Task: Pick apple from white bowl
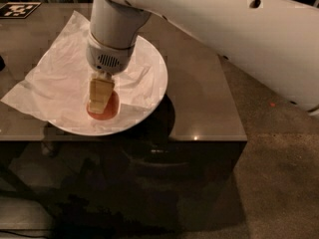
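Observation:
The white bowl (158,81) stands on the dark table, lined with crumpled white tissue paper (50,86) that spills over its left rim. The red-orange apple (108,109) lies in the near part of the bowl. My gripper (101,101) hangs at a slant from the thick white arm (209,29) and sits right on the apple, covering its left and upper side. Only the apple's lower right part shows.
The dark table's front edge (199,139) runs just below the bowl, and its right edge is near the brown carpet floor (279,183). A black-and-white marker tag (19,9) lies at the table's far left corner.

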